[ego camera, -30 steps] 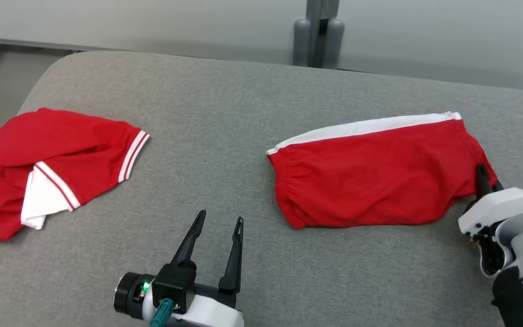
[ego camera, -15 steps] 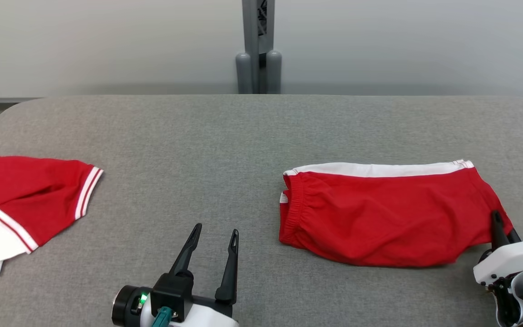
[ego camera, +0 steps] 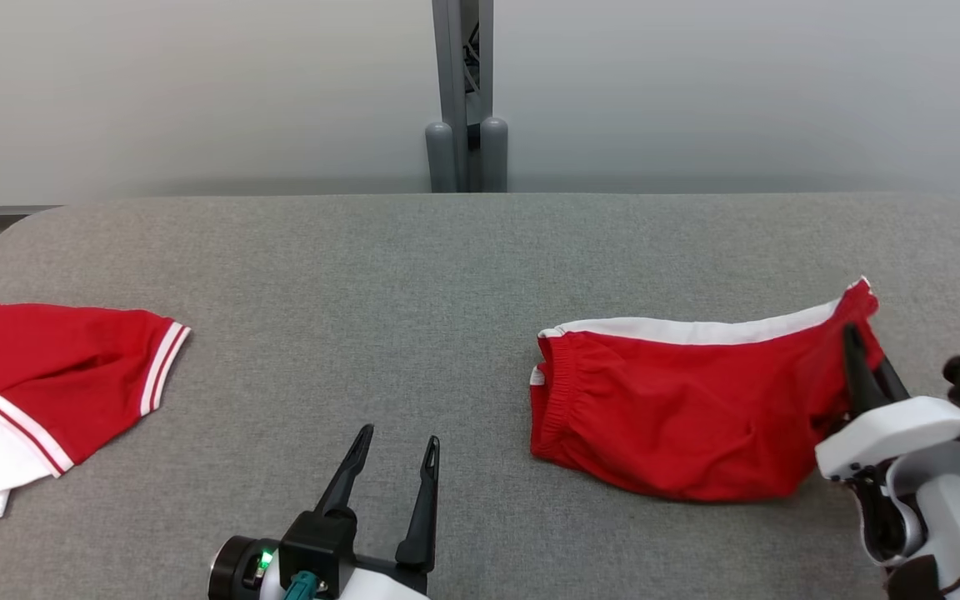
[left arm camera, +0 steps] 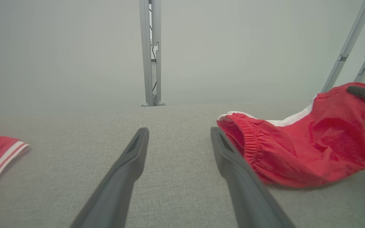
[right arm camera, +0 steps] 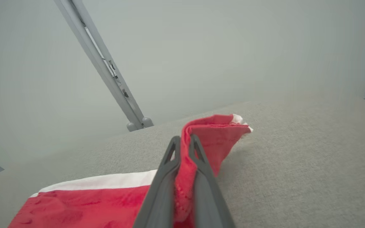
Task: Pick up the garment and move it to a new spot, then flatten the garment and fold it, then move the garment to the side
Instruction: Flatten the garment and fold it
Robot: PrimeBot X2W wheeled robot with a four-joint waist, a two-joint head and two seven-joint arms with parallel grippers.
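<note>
1. The red shorts [ego camera: 680, 417] are seen on the right part of the grey padded table [ego camera: 363, 275], with the elastic waistband turned towards the middle and a white band along the far edge.
2. Their right-hand end is pinched between the clenched fingers of the right gripper [right arm camera: 184, 139] and is held raised off the surface; the waistband end rests on the table.
3. The left gripper [ego camera: 399, 435] is held with its fingers spread, grasping nothing, near the waistband but apart from it.
4. A second red garment [ego camera: 47, 375] with white striped trim is laid at the table's left edge, well apart.
</note>
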